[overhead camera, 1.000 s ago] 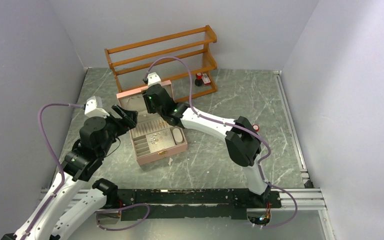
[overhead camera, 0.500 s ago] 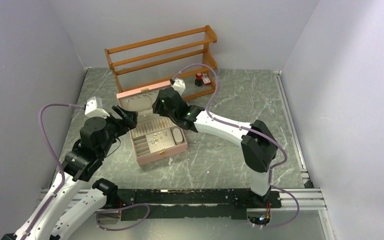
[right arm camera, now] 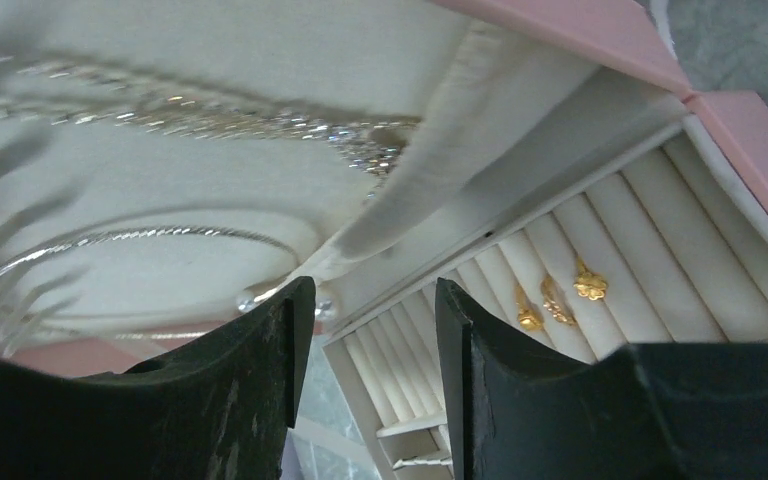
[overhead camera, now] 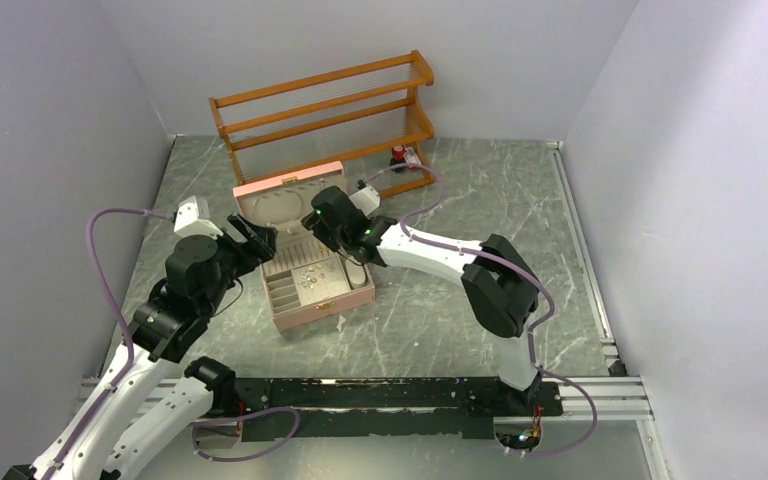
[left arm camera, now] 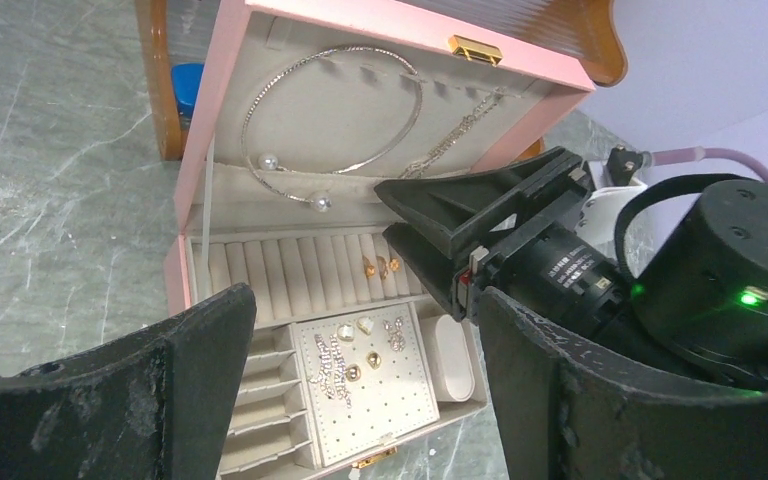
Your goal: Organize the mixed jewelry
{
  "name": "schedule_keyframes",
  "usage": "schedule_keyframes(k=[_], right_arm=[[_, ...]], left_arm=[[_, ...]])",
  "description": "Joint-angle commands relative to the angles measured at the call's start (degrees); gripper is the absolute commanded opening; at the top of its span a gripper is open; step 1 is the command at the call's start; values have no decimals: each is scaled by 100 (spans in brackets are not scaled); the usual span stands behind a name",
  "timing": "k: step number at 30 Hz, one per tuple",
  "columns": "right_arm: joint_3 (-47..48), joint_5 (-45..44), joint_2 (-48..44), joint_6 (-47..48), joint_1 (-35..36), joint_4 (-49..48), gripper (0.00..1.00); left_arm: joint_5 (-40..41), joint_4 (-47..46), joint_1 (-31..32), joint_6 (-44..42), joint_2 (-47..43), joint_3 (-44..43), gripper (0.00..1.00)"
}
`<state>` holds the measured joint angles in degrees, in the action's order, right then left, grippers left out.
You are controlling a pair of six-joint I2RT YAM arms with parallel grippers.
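Note:
The pink jewelry box stands open with its lid up. In the left wrist view, small gold and silver earrings sit on the perforated pad, and gold pieces sit in the ring rolls; the gold pieces also show in the right wrist view. A silver bangle with pearl ends hangs in the lid. My right gripper hovers over the ring rolls at the hinge, jaws apart and empty. My left gripper is open wide and empty at the box's left side.
A wooden two-shelf rack stands behind the box against the back wall. A red-capped black bottle sits at the rack's right end. A blue object lies under the rack. Side walls close in left and right.
My right gripper swung from above the lid to the right, then came back down over the box's ring rolls. My left arm shifted only slightly.

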<state>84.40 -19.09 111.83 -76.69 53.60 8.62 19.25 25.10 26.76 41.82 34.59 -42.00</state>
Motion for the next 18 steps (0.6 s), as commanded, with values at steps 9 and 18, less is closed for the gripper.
schedule_keyframes(k=[9, 18], right_arm=[[272, -323, 357, -864, -167, -156, 45], [445, -178, 577, -1148, -251, -49, 36]], left_arm=[[-8, -171, -23, -85, 70, 78, 86], [-38, -186, -29, -68, 83, 104, 86]])
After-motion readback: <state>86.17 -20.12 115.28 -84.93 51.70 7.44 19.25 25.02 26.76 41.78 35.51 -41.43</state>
